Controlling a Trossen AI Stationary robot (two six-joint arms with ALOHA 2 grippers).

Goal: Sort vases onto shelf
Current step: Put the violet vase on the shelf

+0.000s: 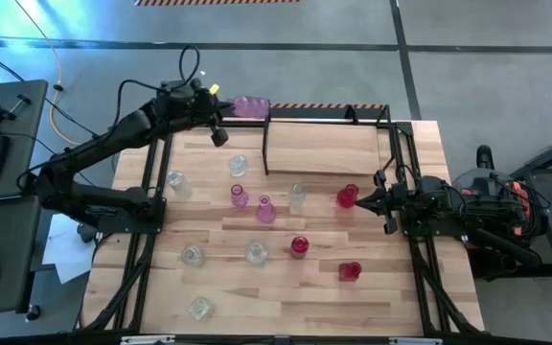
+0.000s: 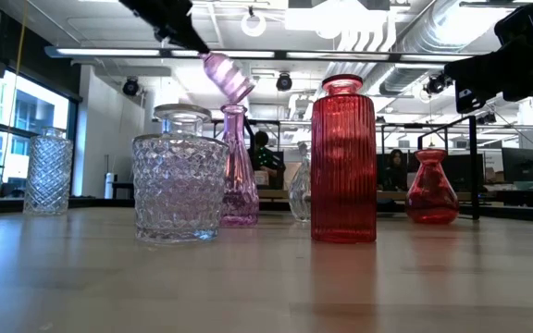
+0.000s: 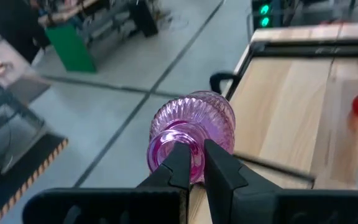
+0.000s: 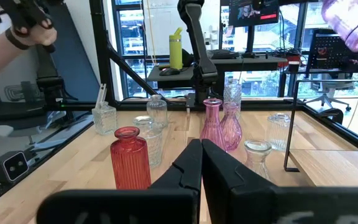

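Up in the air, a pale pink vase (image 1: 250,106) is being held on its side at the far edge of the table (image 1: 286,297), just beside the shelf (image 1: 329,144). The left gripper (image 1: 220,108) is pinching it by the neck, with both fingers (image 3: 182,168) pressing on the glass rim. The vase's round ribbed body is pointing away from the arm.

The other vases are standing on the table: two pink ones (image 1: 252,203) near the middle, red ones (image 1: 347,196) to the right side, and clear ones (image 1: 193,255) to the left.

The right gripper (image 1: 364,199) is waiting well above the table by its right side, close to a red vase, its fingers pressed together and holding nothing.
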